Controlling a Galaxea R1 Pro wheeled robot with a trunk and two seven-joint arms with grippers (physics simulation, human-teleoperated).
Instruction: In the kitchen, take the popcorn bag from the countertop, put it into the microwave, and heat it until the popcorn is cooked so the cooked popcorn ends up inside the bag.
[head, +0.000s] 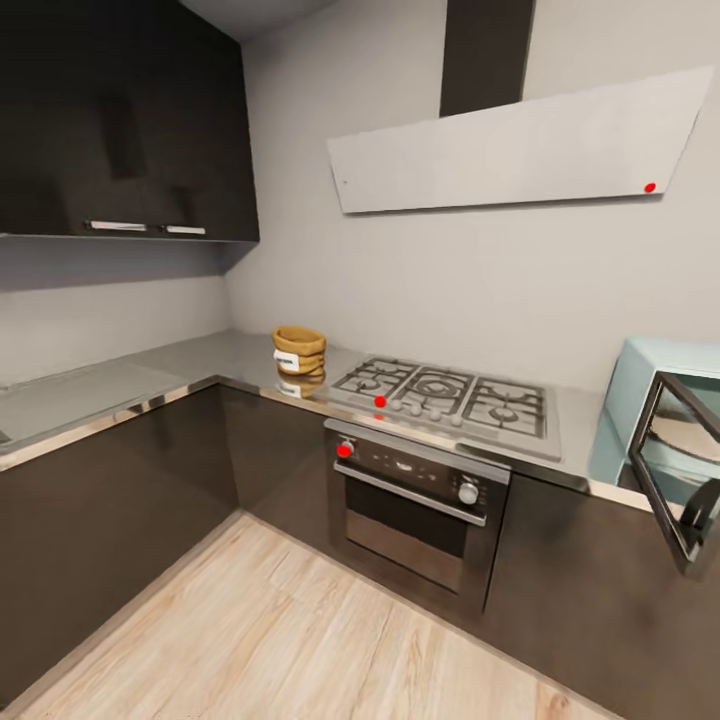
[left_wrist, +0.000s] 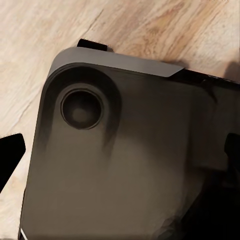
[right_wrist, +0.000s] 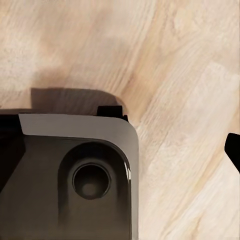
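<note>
We found the popcorn bag (head: 299, 351) upright on the bench (head: 150, 375) in the corner, at about ten o'clock of the head view, just beside the gas hob (head: 445, 395). The microwave (head: 655, 420) stood well apart at three o'clock, its door (head: 680, 470) swung open. The built-in oven (head: 415, 505) sat under the hob. Both wrist views showed the robot's dark base (left_wrist: 125, 160) over wood floor (right_wrist: 175, 60); we could not tell either pincer's state.
</note>
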